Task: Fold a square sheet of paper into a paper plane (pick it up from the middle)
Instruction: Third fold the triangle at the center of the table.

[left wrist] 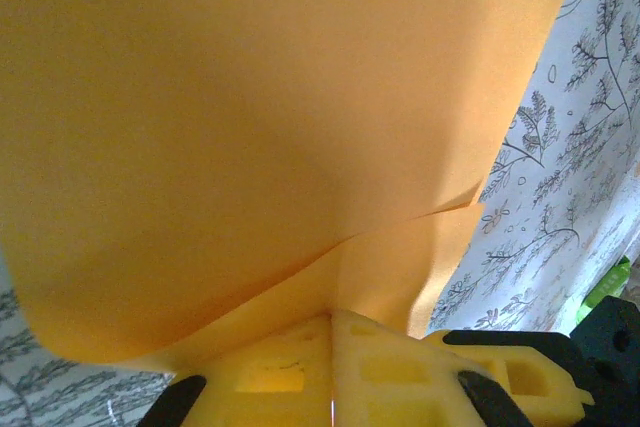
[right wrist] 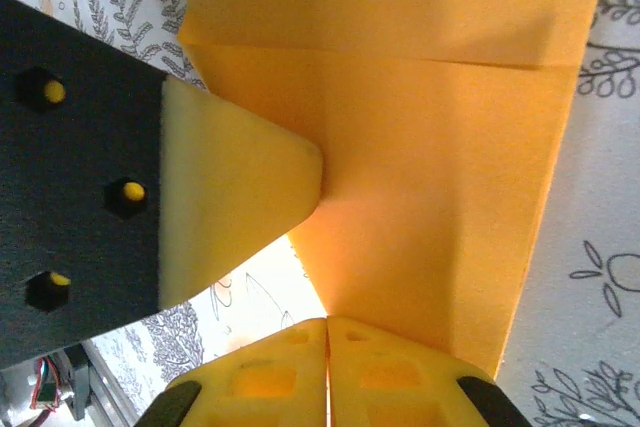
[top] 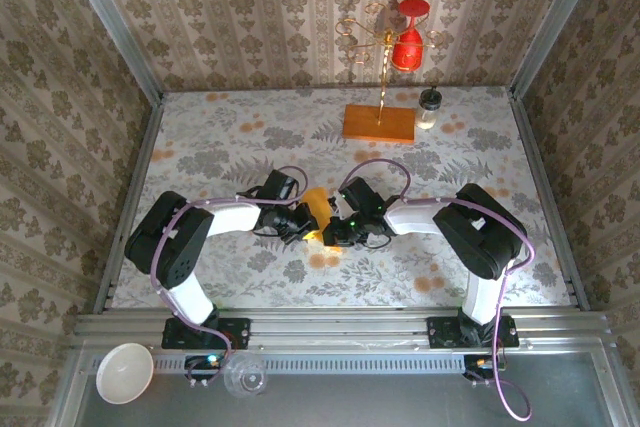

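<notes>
Yellow fingertips of the left hand (left wrist: 332, 367) are pressed together on the lower edge of an orange-yellow sheet of paper (left wrist: 250, 127). The sheet lies before the wrist camera as 2 overlapping layers, 1 flap lying over the other. Opposite it, the right hand (right wrist: 328, 367) is over the same sheet, and 1 straight crease runs across the paper near its far edge.

Seen from above, the 2 hands meet well apart from the wooden block (top: 379, 123), on the arms' side of it. The sheet lies between them on the flowered surface (top: 220, 147).

By the look of it, the pick-up is done and at least 1 fold has been pressed in. The paper is broad and roughly rectangular, with no pointed nose and no wings to be seen. Most of the folding appears to lie ahead: the nose corners, the centre crease and the wing folds. After that, the finished dart has to be set down on the surface, somewhere short of the block.
</notes>
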Controlling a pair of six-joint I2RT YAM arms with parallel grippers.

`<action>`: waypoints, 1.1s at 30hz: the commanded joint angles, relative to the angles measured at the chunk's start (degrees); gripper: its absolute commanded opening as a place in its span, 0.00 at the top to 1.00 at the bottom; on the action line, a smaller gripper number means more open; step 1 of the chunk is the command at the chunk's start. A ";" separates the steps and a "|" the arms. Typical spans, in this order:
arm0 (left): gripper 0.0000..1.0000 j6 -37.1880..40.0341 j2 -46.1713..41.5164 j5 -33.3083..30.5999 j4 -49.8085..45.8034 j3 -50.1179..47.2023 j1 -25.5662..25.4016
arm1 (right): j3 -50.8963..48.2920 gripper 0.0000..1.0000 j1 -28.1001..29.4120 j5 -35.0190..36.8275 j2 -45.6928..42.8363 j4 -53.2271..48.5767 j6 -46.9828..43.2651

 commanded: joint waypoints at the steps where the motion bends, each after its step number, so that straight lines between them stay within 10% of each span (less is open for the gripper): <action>1: 0.91 1.15 2.90 -4.25 -3.61 -0.44 0.73 | 2.66 0.90 -0.17 -1.70 -0.05 -1.92 0.60; 15: 0.91 1.08 3.96 -4.38 -5.06 -0.70 0.84 | -2.19 0.93 -2.20 -1.32 2.87 -0.77 -0.69; 33: 0.91 2.22 4.54 -3.08 -5.36 0.12 1.54 | -14.72 0.92 -5.62 -3.09 -15.75 -0.65 -0.02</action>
